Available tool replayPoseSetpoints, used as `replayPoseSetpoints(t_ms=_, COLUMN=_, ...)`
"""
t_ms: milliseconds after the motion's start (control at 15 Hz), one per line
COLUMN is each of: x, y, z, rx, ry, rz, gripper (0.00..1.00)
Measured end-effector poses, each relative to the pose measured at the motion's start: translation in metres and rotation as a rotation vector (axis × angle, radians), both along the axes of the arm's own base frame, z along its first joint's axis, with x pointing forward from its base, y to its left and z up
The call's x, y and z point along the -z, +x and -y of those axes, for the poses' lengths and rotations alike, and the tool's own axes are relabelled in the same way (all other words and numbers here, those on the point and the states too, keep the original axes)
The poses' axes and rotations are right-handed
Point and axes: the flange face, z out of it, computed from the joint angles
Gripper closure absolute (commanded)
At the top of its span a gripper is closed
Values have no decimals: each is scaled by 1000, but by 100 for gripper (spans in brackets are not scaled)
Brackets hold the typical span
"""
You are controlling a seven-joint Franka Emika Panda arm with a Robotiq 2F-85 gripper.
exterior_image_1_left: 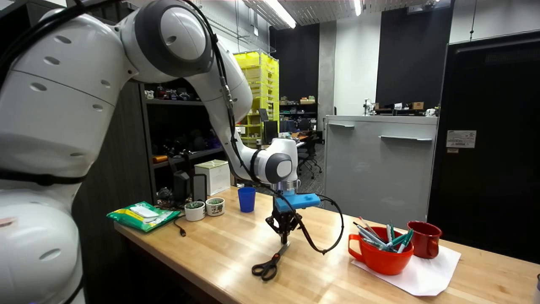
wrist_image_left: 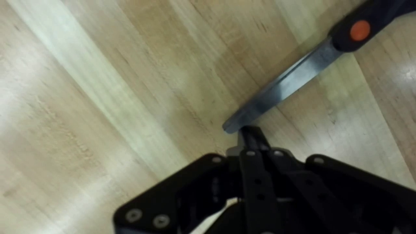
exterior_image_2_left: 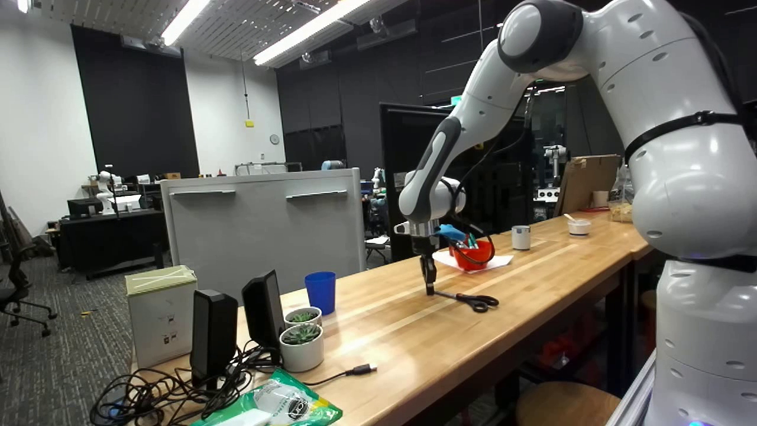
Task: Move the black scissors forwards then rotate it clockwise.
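Observation:
The black scissors lie on the wooden table, shown in both exterior views (exterior_image_1_left: 275, 258) (exterior_image_2_left: 466, 297). Their black looped handles point toward the table's near edge, the robot's side. The wrist view shows the grey blades (wrist_image_left: 292, 78), closed together, and an orange pivot; the loops are mostly out of that view. My gripper (wrist_image_left: 254, 135) is shut with its fingertips together and points straight down at table level, as both exterior views show (exterior_image_1_left: 284, 241) (exterior_image_2_left: 430, 291). The fingertips are beside the blade tip, at its edge. I cannot tell whether they press on it. Nothing shows between the fingers.
A red bowl (exterior_image_1_left: 384, 259) with teal-handled tools and a dark red mug (exterior_image_1_left: 425, 238) stand on white paper (exterior_image_1_left: 434, 274). A blue cup (exterior_image_1_left: 247, 199), two potted succulents (exterior_image_1_left: 195, 211) (exterior_image_1_left: 215, 207) and a green packet (exterior_image_1_left: 143, 216) stand on the opposite side. A cable loop hangs from the wrist.

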Motion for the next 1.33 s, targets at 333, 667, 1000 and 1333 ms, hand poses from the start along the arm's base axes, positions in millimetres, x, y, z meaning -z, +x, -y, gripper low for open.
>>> replayPoseSetpoints(t_ms=333, x=0, y=-1, z=5, rx=9, ry=-1, rz=1, gripper=100)
replayPoseSetpoints(t_ms=667, x=0, y=-2, z=12, rx=21, ry=-3, rz=2, gripper=100)
replayPoseSetpoints(t_ms=1000, x=0, y=-2, z=17, rx=29, ry=-5, rz=2, gripper=100)
replayPoseSetpoints(t_ms=1333, x=0, y=-3, z=20, rx=35, ry=-5, rz=2, gripper=100)
